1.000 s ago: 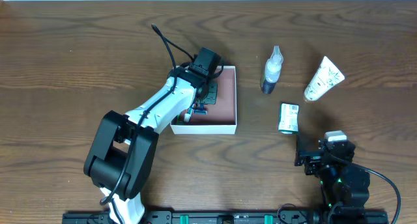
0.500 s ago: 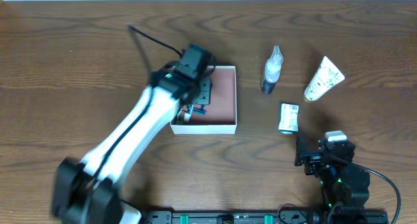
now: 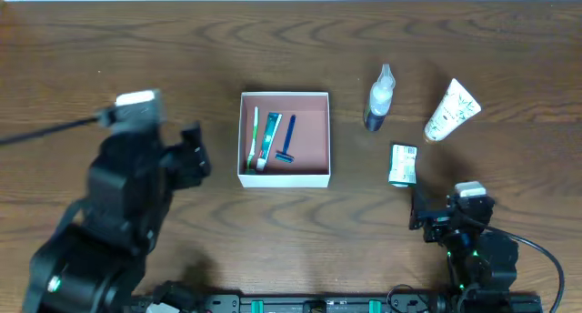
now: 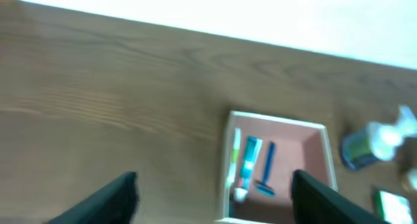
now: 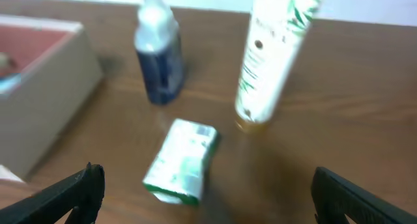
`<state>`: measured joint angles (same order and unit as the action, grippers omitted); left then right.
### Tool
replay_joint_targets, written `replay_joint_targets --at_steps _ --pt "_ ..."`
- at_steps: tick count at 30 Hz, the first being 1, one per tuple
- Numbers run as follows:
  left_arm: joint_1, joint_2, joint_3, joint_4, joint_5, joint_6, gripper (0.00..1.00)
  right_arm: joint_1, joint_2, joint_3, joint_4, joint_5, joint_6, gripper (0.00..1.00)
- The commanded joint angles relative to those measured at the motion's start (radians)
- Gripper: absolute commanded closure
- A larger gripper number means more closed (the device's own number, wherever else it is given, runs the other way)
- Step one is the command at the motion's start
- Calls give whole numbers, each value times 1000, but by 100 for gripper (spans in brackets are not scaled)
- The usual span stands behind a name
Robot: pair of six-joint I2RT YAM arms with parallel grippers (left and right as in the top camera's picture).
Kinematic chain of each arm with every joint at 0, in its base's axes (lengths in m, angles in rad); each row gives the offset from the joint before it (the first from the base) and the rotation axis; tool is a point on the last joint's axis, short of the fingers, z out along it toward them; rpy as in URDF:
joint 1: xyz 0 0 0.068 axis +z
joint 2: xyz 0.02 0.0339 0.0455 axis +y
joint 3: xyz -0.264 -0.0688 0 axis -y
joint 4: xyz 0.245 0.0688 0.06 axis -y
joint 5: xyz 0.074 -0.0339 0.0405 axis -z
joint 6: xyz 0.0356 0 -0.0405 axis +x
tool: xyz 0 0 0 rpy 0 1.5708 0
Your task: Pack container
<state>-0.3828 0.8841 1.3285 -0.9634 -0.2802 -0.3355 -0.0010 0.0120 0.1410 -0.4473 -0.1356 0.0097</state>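
1. The container sits a little left of centre on the wooden table, square to the table edges. White walls, pinkish-brown floor.
2. Three items lie flat in its left half, side by side, long axes running far-to-near: a white-green toothbrush by the left wall, a teal toothpaste tube next to it, and a blue razor nearest the middle. The right half of the floor is bare.
3. The left wrist view shows the same order: toothbrush, toothpaste tube, razor, all inside the container.
4. The left gripper is left of the container, apart from it and blurred. In the wrist view its jaws stand wide apart with nothing between them.
5. The right gripper is at the near right of the table. Its jaws are spread wide and hold nothing.
6. Outside the container, to its right: a spray bottle with dark contents, standing upright.
7. A white tube with green leaf print lies further right, angled.
8. A small green-white packet lies nearer the robot, just beyond the right gripper.
9. Right wrist view: packet closest, spray bottle and white tube behind it, container wall at left. All three items are apart from each other.
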Motion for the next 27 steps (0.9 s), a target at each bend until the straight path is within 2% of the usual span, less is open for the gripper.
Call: replay_joint_targets --at_steps 1,8,13,17,20,23,27 --pt "20 -47 5 -35 -77 1 2 -7 -6 -3 38 -154 190 1" --pt "21 -96 5 -141 -77 1 2 -7 -3 30 71 -281 290 1" --pt "21 -95 5 -166 -77 1 2 -5 89 223 69 -279 321 1" --pt "21 -95 5 -166 -77 1 2 -5 320 454 -13 -261 304 1" --pt "21 -95 5 -166 -77 1 2 -2 568 682 -189 -237 287 1" --pt "21 -95 5 -166 -77 1 2 36 821 940 -369 -238 171 1" --pt "21 -95 5 -166 -77 1 2 127 1094 1176 -509 -296 119 1"
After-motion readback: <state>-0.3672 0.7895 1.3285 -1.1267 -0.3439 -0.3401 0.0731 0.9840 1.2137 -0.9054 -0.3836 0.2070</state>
